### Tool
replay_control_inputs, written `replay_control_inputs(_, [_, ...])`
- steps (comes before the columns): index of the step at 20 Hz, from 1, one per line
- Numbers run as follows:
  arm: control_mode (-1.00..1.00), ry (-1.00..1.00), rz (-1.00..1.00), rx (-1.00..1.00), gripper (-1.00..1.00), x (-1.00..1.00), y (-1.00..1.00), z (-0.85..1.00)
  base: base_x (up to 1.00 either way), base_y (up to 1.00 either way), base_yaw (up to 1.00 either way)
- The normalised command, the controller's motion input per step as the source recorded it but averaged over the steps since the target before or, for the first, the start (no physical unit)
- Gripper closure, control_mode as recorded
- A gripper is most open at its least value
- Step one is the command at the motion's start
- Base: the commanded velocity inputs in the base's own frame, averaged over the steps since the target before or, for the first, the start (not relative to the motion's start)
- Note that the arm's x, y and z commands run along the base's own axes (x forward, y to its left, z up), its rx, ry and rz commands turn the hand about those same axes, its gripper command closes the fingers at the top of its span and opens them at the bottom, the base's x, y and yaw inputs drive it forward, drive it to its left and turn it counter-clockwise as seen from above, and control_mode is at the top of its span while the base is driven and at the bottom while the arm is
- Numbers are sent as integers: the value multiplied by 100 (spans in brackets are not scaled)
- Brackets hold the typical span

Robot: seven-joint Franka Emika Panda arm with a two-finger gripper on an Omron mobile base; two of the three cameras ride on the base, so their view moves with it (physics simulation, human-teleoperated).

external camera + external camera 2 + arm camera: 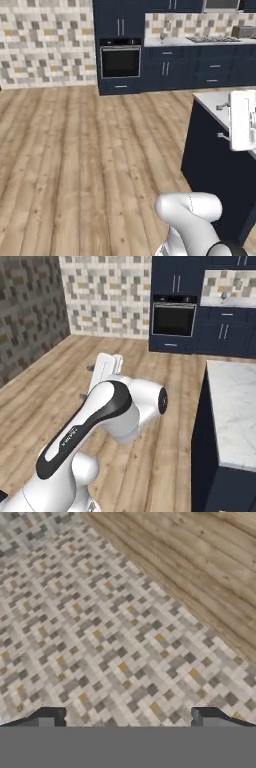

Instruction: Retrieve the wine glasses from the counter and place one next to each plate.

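Wide wood floor (75, 150) beside island edge (200, 102)

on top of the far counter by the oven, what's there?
On the counter: a cooktop, a small glass-like object and one small greyish object, too blurred to name. The picture's edge cuts off the counter's right end.

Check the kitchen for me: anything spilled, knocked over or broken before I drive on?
Nothing stands out. The wood floor is bare, the oven door is closed, and the gripper is open and holds nothing, facing the tiled wall. A small glass-like object stands upright on the far counter.
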Motion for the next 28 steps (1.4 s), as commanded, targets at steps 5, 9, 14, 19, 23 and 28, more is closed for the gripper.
replay_control_inputs(5, [100,0,0,0,-100,0,0,0,100,63,-12])
replay_control_inputs(9, [100,0,0,0,-100,0,0,0,100,51,-12])
replay_control_inputs(14, [100,0,0,0,-100,0,0,0,100,-26,-8])
replay_control_inputs(19, [100,0,0,0,-100,0,0,0,100,-25,-12])
replay_control_inputs(23, [100,0,0,0,-100,0,0,0,100,6,-15])
replay_control_inputs(28, [100,0,0,0,-100,0,0,0,100,5,-13])
